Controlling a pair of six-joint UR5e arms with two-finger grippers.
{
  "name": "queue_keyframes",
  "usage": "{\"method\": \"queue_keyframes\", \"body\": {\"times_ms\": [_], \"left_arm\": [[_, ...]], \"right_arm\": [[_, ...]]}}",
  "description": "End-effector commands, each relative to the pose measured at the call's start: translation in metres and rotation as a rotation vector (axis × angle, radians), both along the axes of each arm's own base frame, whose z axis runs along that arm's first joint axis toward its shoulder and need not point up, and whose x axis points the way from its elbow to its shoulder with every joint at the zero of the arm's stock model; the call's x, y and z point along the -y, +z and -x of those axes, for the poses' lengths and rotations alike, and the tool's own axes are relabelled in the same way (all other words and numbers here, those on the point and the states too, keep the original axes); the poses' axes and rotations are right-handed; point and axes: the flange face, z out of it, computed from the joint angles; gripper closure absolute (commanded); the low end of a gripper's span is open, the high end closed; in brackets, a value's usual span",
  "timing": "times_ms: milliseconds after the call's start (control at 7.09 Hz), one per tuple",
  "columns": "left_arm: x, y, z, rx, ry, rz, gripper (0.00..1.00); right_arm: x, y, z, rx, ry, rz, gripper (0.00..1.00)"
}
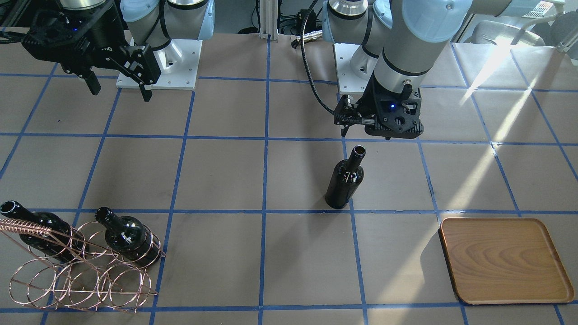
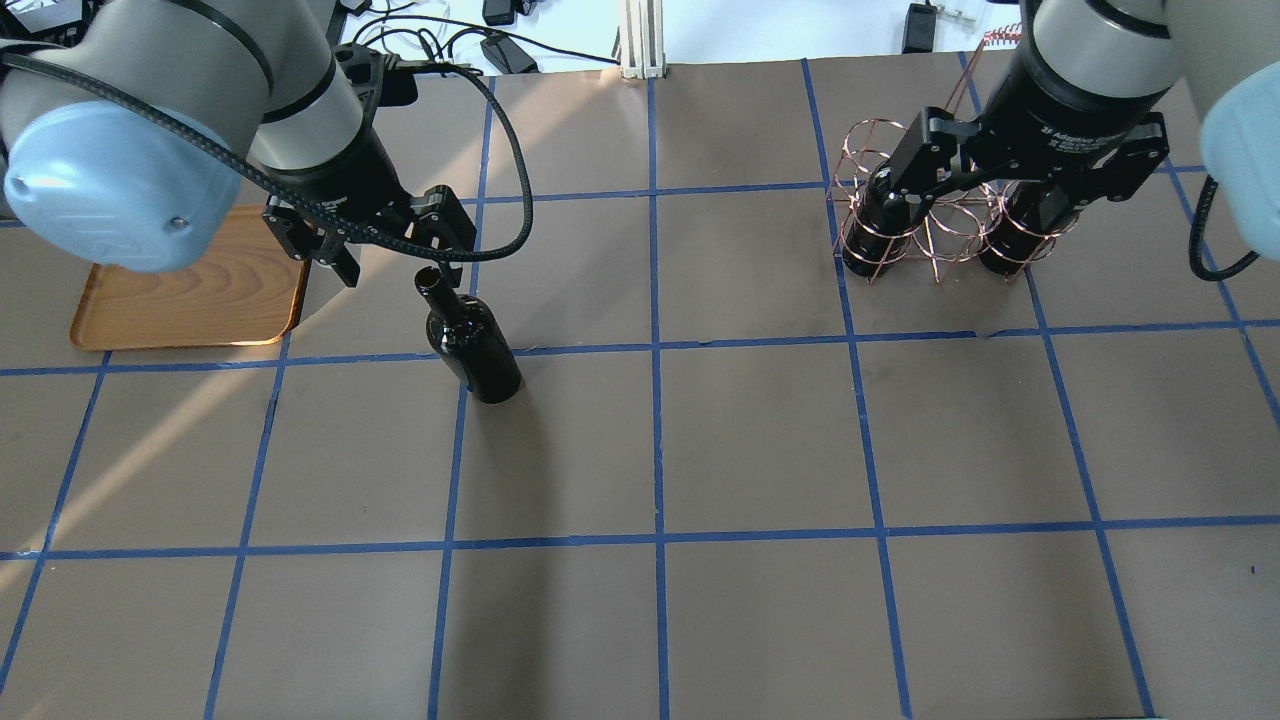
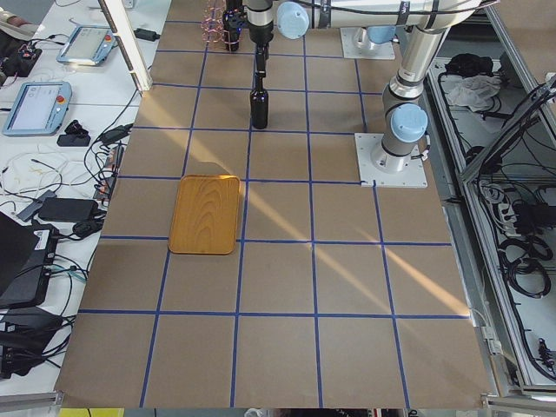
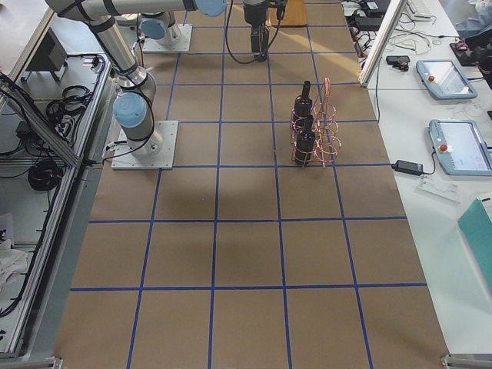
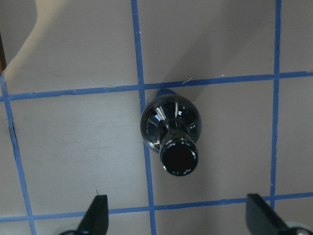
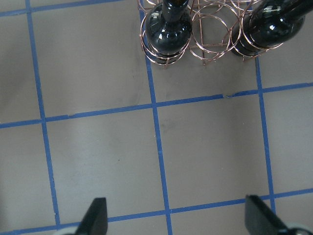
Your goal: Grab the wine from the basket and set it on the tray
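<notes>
One black wine bottle (image 1: pixel 345 183) stands upright on the table, outside the basket, and also shows in the overhead view (image 2: pixel 470 345) and the left wrist view (image 5: pixel 171 132). My left gripper (image 1: pixel 365 134) hangs open just above and behind its mouth without touching it; the fingers (image 5: pixel 98 210) are spread wide. The copper wire basket (image 1: pixel 76 271) holds two more bottles (image 1: pixel 128 237) (image 1: pixel 40 228). My right gripper (image 2: pixel 1020 180) is open and empty, raised over the table near the basket (image 6: pixel 205 29). The wooden tray (image 1: pixel 505 259) lies empty beside the standing bottle.
Brown table cover with a blue tape grid. The two arm bases (image 1: pixel 158 67) (image 1: pixel 356 67) stand at the robot's edge. Sunlight streaks fall near the tray (image 2: pixel 190 290). Tablets and cables (image 3: pixel 43 95) lie beyond the far edge.
</notes>
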Motion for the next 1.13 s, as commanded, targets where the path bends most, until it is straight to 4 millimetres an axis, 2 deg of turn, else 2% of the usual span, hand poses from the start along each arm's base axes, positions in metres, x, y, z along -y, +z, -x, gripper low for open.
{"method": "queue_keyframes", "body": {"times_ms": [0, 282, 705, 846, 987], "left_arm": [[0.005, -0.028, 0.001, -0.001, 0.002, -0.027, 0.07], [0.009, -0.044, 0.001, 0.003, -0.002, -0.056, 0.10], [0.012, -0.055, 0.002, -0.001, -0.001, -0.077, 0.28], [0.012, -0.056, 0.002, -0.003, 0.002, -0.082, 0.42], [0.013, -0.057, 0.003, -0.022, -0.001, -0.086, 0.77]], "right_arm": [[0.043, 0.023, 0.002, -0.007, -0.001, 0.037, 0.00], [0.042, 0.022, 0.003, -0.021, -0.007, 0.025, 0.00], [0.046, 0.021, 0.001, 0.000, -0.004, 0.039, 0.00], [0.051, 0.020, -0.002, 0.040, 0.005, 0.037, 0.00], [0.060, 0.023, -0.003, 0.044, 0.009, 0.045, 0.00]]}}
